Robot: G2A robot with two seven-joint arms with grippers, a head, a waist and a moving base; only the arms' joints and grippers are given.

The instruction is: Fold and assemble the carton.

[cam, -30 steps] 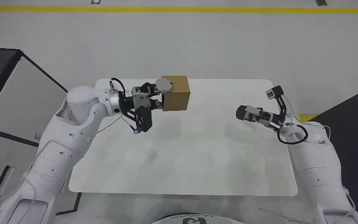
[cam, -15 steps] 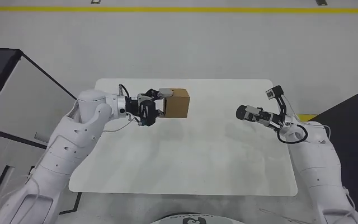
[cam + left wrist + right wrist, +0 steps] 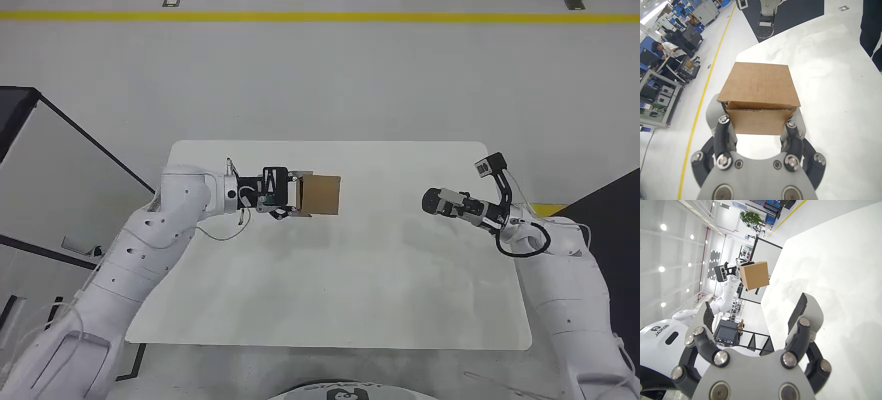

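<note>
Toward 11 o'clock over the counter (image 3: 400,300), the brown carton (image 3: 321,195) is clamped at its near end between the left jaws. At 3 o'clock, well apart, the right jaws stand spread wide, holding nothing.

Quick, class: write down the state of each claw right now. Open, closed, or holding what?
Left claw: closed on the brown cardboard carton.
Right claw: open, holding nothing.
</note>
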